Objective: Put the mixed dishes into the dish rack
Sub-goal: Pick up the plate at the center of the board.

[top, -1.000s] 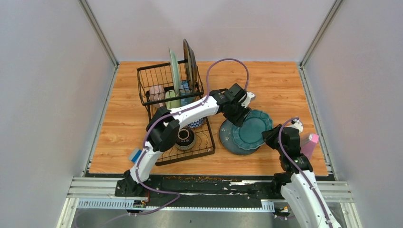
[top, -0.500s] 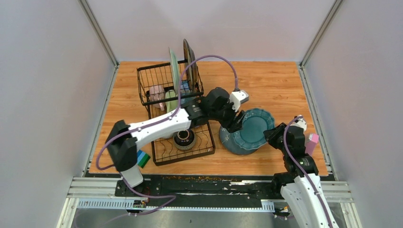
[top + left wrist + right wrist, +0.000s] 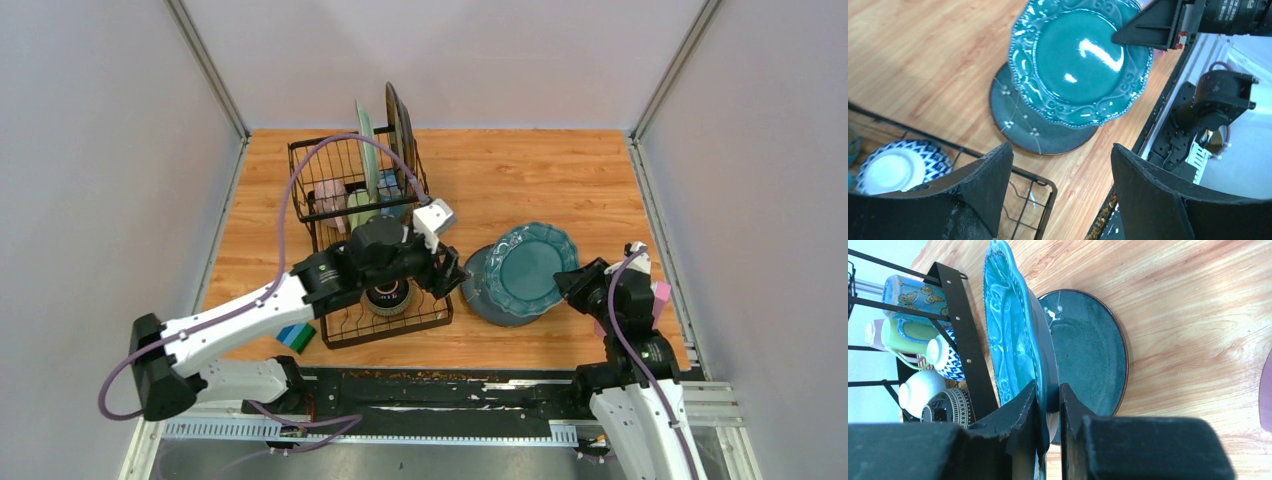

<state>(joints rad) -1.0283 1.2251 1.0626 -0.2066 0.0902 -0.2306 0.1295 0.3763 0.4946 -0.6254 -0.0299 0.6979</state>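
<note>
Upper plate overlaps lower plate right of dish rack.

Left hand fills gap between dish rack and teal plate.

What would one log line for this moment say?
left gripper: open, empty, at rack edge | right gripper: shut on teal plate rim | teal plate: tilted over dark plate | rack: partly loaded

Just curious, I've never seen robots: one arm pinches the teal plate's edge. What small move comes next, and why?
Probably lift it a little higher. The right fingers grip the teal plate by its rim, tilted over the dark plate; clearing that comes before carrying it to the dish rack.
</note>
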